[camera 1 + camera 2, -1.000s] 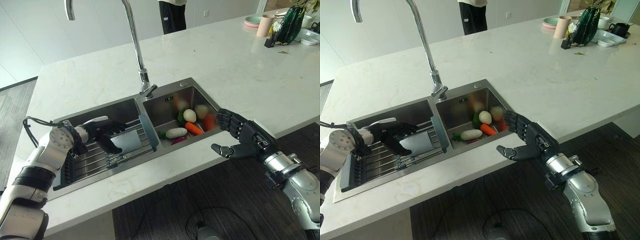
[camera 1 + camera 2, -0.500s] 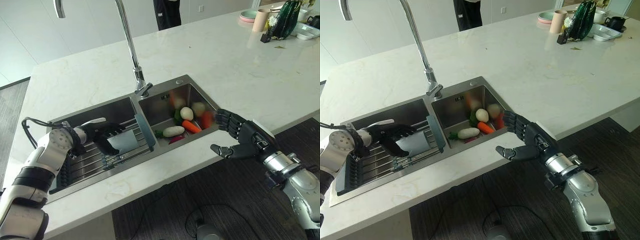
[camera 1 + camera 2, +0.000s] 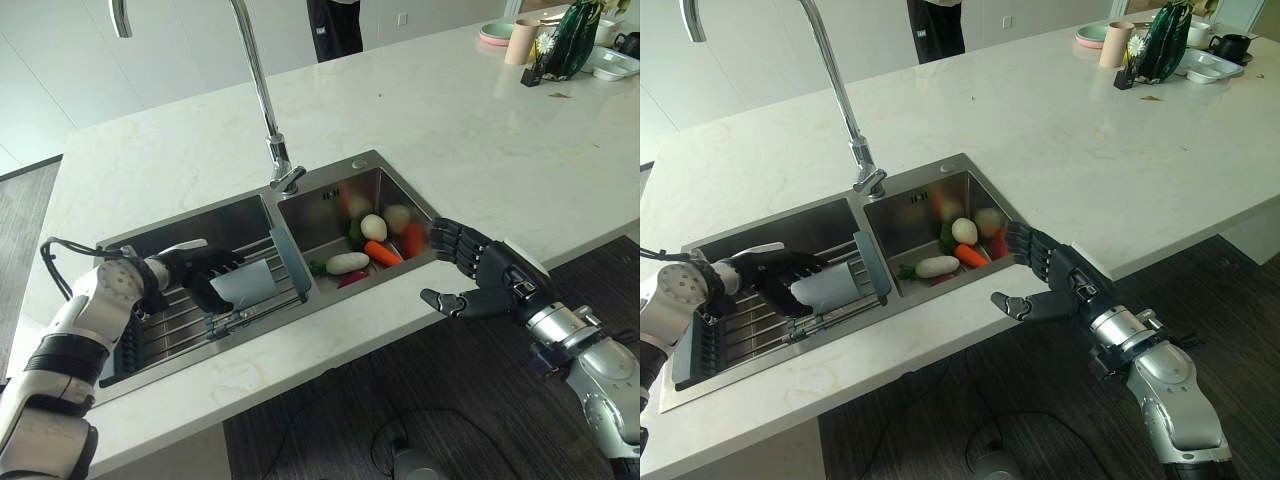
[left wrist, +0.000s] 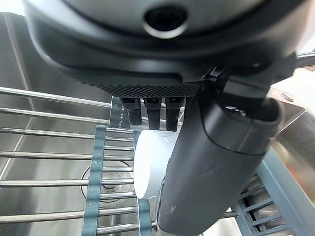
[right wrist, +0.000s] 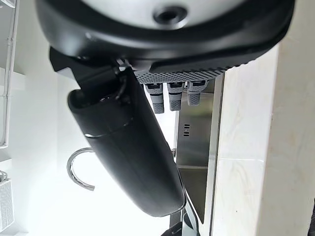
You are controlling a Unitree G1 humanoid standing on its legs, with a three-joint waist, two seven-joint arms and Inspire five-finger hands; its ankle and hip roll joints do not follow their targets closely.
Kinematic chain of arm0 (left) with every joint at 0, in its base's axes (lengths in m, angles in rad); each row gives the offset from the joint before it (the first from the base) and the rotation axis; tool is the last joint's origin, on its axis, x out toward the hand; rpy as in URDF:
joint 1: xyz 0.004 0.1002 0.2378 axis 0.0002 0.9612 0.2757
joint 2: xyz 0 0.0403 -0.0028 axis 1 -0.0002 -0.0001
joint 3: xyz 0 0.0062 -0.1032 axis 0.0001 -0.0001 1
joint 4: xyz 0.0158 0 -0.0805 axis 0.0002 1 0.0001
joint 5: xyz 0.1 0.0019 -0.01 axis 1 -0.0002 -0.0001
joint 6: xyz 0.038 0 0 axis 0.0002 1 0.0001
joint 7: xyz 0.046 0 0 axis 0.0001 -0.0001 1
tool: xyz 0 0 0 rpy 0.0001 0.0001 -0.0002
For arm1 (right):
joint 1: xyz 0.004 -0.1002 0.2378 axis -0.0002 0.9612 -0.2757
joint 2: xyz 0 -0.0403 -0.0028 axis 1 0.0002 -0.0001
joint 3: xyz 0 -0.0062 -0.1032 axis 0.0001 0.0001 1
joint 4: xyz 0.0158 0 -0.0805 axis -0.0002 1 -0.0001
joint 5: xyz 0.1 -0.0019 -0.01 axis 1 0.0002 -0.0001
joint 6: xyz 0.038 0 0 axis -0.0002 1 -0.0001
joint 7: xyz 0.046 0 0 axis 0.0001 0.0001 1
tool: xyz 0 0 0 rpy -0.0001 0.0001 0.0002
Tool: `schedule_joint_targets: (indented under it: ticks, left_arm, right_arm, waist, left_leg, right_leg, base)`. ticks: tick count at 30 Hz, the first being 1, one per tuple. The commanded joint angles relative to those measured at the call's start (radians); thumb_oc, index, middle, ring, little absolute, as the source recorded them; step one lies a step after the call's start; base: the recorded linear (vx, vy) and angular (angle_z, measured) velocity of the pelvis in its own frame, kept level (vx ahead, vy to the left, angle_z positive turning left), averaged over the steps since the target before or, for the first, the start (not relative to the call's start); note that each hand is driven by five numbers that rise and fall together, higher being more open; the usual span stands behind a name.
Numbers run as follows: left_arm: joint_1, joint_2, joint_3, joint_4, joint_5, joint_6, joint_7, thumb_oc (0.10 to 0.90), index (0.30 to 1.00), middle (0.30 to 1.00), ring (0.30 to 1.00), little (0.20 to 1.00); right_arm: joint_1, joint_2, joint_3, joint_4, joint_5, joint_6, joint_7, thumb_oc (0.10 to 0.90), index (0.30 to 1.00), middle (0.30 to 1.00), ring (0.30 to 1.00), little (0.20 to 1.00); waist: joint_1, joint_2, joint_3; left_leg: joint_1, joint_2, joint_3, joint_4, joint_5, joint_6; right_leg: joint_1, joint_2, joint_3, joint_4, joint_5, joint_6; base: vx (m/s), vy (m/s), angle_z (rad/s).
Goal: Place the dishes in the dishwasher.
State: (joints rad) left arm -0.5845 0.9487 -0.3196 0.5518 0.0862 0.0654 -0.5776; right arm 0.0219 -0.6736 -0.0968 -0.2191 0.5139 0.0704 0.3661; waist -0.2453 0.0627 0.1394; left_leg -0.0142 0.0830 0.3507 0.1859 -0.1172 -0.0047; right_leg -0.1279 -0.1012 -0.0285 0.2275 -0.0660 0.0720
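A pale grey cup (image 3: 245, 283) lies on its side over the wire rack (image 3: 170, 325) in the left sink basin. My left hand (image 3: 192, 270) is open around it, fingers over the cup's top and thumb along its side; the left wrist view shows the white cup (image 4: 150, 164) past the thumb. My right hand (image 3: 488, 280) hovers open at the counter's front edge, just beside the right basin (image 3: 345, 205), fingers straight and thumb out, holding nothing.
The right basin holds vegetables: a carrot (image 3: 384, 253), white radish (image 3: 347, 264) and others. A tall faucet (image 3: 264, 95) rises behind the sink divider. A pink cup (image 3: 524, 41), plates and a green vase stand at the counter's far right. A person stands beyond the counter.
The camera view shifted early on. The left hand has shifted slightly, and the cup has stayed in place on the rack. The right hand has stayed where it was.
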Motion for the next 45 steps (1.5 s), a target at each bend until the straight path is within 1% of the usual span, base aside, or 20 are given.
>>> schedule_joint_targets:
  ticks: [1, 9, 14, 17, 21, 31, 45]
  left_arm:
    - [-0.149, -0.003, 0.027, 0.041, 0.008, -0.028, 0.058, 0.800, 0.900, 0.900, 0.900, 0.900]
    - [-0.153, -0.007, 0.028, 0.063, -0.008, -0.032, 0.059, 0.800, 0.900, 0.900, 0.900, 0.900]
    - [-0.154, -0.011, 0.024, 0.066, -0.011, -0.021, 0.059, 0.800, 0.900, 0.900, 0.900, 0.900]
    - [-0.151, -0.013, 0.027, 0.084, -0.009, -0.032, 0.058, 0.800, 0.900, 0.900, 0.900, 0.900]
    - [-0.152, -0.019, 0.024, 0.092, -0.013, -0.028, 0.058, 0.800, 0.900, 0.900, 0.900, 0.900]
    - [-0.161, -0.021, 0.019, 0.124, 0.000, -0.035, 0.062, 0.800, 0.900, 0.900, 0.900, 0.900]
    - [-0.159, -0.036, 0.022, 0.155, 0.016, -0.032, 0.060, 0.800, 0.900, 0.900, 0.900, 0.900]
  right_arm:
    - [-0.127, -0.036, -0.041, -0.069, 0.030, -0.108, -0.003, 0.800, 0.900, 0.900, 0.900, 0.900]
    - [-0.127, -0.038, -0.039, -0.069, 0.028, -0.107, -0.005, 0.800, 0.900, 0.900, 0.900, 0.900]
    - [-0.125, -0.039, -0.039, -0.073, 0.030, -0.104, -0.006, 0.800, 0.900, 0.900, 0.900, 0.900]
    - [-0.123, -0.041, -0.041, -0.070, 0.030, -0.108, 0.001, 0.800, 0.900, 0.900, 0.900, 0.900]
    - [-0.122, -0.044, -0.043, -0.069, 0.031, -0.111, 0.006, 0.800, 0.900, 0.900, 0.900, 0.900]
    - [-0.118, -0.043, -0.040, -0.076, 0.045, -0.100, 0.012, 0.800, 0.900, 0.900, 0.900, 0.900]
    - [-0.117, -0.042, -0.036, -0.076, 0.047, -0.102, 0.027, 0.800, 0.900, 0.900, 0.900, 0.900]
  waist:
    - [0.007, 0.013, -0.085]
    - [0.005, 0.013, -0.086]
    - [0.002, 0.012, -0.087]
    - [-0.001, 0.013, -0.087]
    - [-0.004, 0.014, -0.086]
    - [-0.010, 0.012, -0.088]
    - [-0.016, 0.012, -0.086]
  left_leg:
    - [-0.007, 0.046, -0.043, 0.114, -0.138, -0.037]
    - [-0.005, 0.048, -0.039, 0.114, -0.138, -0.038]
    - [-0.004, 0.048, -0.039, 0.114, -0.139, -0.036]
    - [-0.002, 0.047, -0.036, 0.114, -0.140, -0.035]
    - [-0.003, 0.047, -0.035, 0.114, -0.139, -0.035]
    - [0.001, 0.047, -0.031, 0.114, -0.142, -0.033]
    - [0.000, 0.045, -0.028, 0.114, -0.142, -0.032]
  right_leg:
    - [0.002, -0.021, -0.032, 0.072, -0.083, 0.080]
    - [0.002, -0.020, -0.030, 0.072, -0.083, 0.080]
    - [0.001, -0.017, -0.027, 0.072, -0.083, 0.079]
    - [0.002, -0.017, -0.024, 0.072, -0.083, 0.079]
    - [0.000, -0.017, -0.020, 0.072, -0.082, 0.079]
    - [0.002, -0.013, -0.015, 0.072, -0.082, 0.079]
    - [-0.001, -0.008, -0.008, 0.072, -0.081, 0.078]
  base:
    - [0.00, 0.000, 0.00]
    - [0.00, 0.000, 0.00]
    - [0.00, 0.000, 0.00]
    - [0.01, 0.014, -0.04]
    - [0.00, 0.004, -0.02]
    - [0.00, 0.000, 0.00]
    - [0.00, 0.000, -0.01]
